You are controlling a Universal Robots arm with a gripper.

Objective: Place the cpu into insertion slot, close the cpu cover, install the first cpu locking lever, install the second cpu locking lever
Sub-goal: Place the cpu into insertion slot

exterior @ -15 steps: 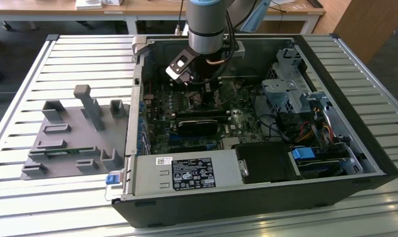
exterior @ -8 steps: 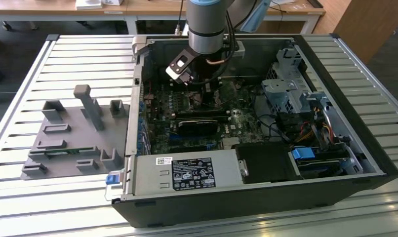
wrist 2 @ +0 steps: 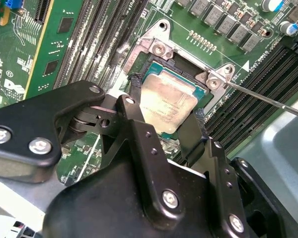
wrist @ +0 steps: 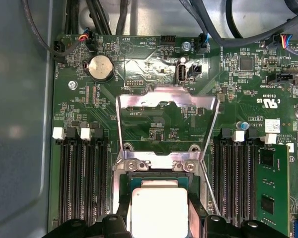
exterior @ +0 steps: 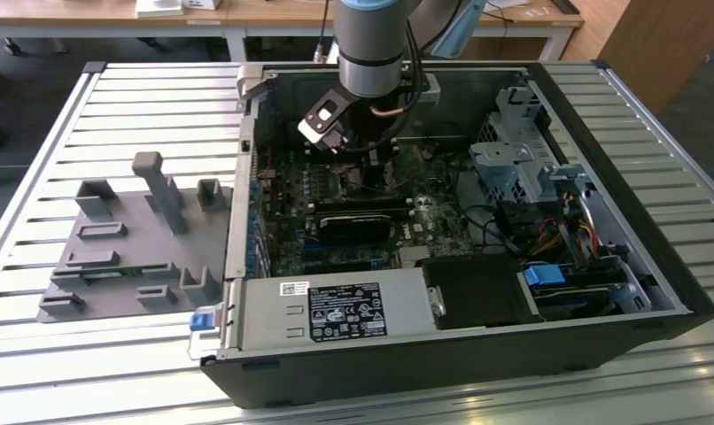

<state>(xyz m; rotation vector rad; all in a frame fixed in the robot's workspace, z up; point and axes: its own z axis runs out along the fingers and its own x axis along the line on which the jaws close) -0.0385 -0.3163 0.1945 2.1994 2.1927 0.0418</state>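
Black two-fingered gripper [wrist 2: 166, 101] sits low inside the open black computer case [exterior: 640, 292], and I see its fingers [wrist 2: 134, 111] pressed against two opposite edges of the cpu [wrist 2: 169, 106], a small flat square chip with a silvery-grey metal top, so I read the grip as clamped on it. In both wrist views the cpu [wrist: 159, 208] lies squarely over the socket in the green motherboard [wrist: 154, 64]; I cannot tell whether it is fully seated or just above the contacts. The cpu cover [wrist: 134, 99], a thin shiny metal frame plate with a square opening, stands swung open on its hinge, clear of the chip. One thin wire locking lever [wrist 2: 268, 99] sticks out unlatched beside the socket's corner. Rows of black memory slots [wrist: 82, 183] flank the socket on both sides. From the exterior view I have the arm coming down at the case's far edge, the gripper [exterior: 360, 173] over the board, and the case resting on the slatted metal worktop [exterior: 97, 106], with a grey moulded fixture tray [exterior: 120, 257] lying toward the exterior view's left.
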